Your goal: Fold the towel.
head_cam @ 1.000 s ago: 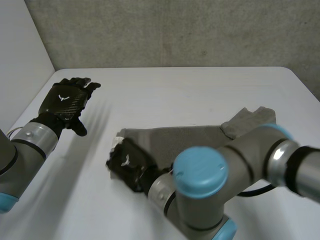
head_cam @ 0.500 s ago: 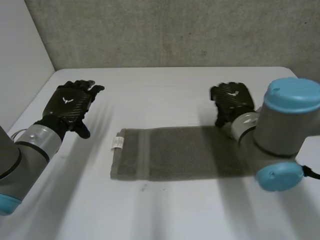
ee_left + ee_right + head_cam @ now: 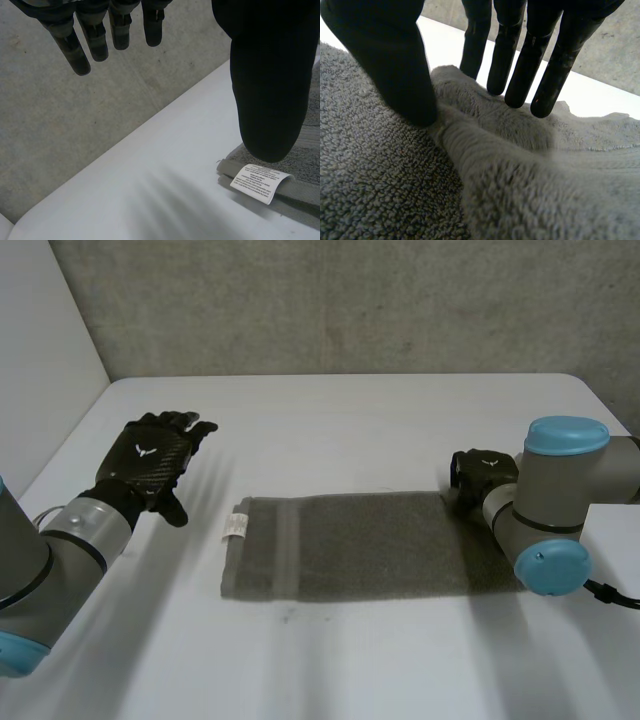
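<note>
A grey towel (image 3: 370, 545) lies as a long folded strip across the middle of the white table (image 3: 350, 420), with a white label (image 3: 235, 527) at its left end. My right hand (image 3: 483, 472) is at the strip's far right corner. In the right wrist view its thumb (image 3: 385, 60) and straight fingers (image 3: 520, 60) press a raised fold of the towel (image 3: 380, 190) between them. My left hand (image 3: 150, 460) hovers open, left of the towel. In the left wrist view its thumb (image 3: 270, 75) hangs just above the label (image 3: 260, 182) and touches nothing.
My right arm's elbow (image 3: 550, 530) sits over the towel's right end. A grey wall (image 3: 350, 300) runs behind the table, and a white wall (image 3: 40, 360) stands at its left. Bare tabletop lies in front of and behind the towel.
The right hand left the towel's left end, swung back to the right, and has come down on the far right corner. The towel now lies flat except for a raised fold at the right hand. The left hand drifted slightly towards the towel.
</note>
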`<action>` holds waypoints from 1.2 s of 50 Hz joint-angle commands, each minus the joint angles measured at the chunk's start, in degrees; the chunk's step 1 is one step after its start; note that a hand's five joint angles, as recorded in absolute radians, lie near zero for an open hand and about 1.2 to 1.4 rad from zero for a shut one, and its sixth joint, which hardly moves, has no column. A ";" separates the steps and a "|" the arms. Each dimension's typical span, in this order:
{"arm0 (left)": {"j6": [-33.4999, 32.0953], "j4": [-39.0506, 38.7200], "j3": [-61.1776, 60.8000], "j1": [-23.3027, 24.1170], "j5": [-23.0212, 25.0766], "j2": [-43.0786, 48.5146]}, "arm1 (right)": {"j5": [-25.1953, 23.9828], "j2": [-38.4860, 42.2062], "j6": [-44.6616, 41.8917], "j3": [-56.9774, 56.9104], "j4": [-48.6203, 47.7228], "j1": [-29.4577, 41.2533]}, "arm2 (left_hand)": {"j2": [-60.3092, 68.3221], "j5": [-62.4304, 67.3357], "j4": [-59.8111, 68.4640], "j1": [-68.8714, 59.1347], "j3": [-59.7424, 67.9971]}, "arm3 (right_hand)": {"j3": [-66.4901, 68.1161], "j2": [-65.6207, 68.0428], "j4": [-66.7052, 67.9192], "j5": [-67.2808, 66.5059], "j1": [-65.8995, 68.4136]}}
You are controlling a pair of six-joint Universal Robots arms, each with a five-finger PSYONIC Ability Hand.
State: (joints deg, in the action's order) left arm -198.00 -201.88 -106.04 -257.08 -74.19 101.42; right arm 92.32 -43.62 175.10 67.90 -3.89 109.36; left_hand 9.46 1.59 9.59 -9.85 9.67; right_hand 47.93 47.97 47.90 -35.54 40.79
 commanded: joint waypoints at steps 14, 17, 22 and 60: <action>-0.02 0.00 -0.05 -0.18 0.01 -0.08 | -2.14 -7.51 -0.11 -0.23 -0.94 1.37 | 0.54 -1.59 0.41 -0.15 0.33 | 32.07 32.03 32.10 -34.46 39.21; -0.02 0.09 0.13 -0.44 -0.08 -0.25 | -2.15 -10.24 0.16 -0.05 -2.87 4.78 | 0.54 -1.59 0.41 -0.15 0.33 | 32.07 32.03 32.10 -34.46 39.21; 0.07 0.17 0.04 -0.79 -0.34 -1.04 | -3.55 -11.66 0.07 0.30 -5.33 14.01 | 0.54 -1.59 0.41 -0.15 0.33 | 32.07 32.03 32.10 -34.46 39.21; -0.37 0.00 0.30 9.21 -0.70 2.72 | -10.06 -21.05 -1.42 19.34 -0.77 17.75 | 2.43 0.30 2.30 -2.04 2.23 | -37.93 -37.97 -37.90 35.54 -30.79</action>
State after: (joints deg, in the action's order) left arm -197.91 -201.68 -107.30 -253.48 -74.61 100.11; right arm 82.60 -56.17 174.37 76.03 -6.43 136.37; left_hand 9.50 1.59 9.60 -9.86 9.67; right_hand 12.04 13.35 13.34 -3.57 11.90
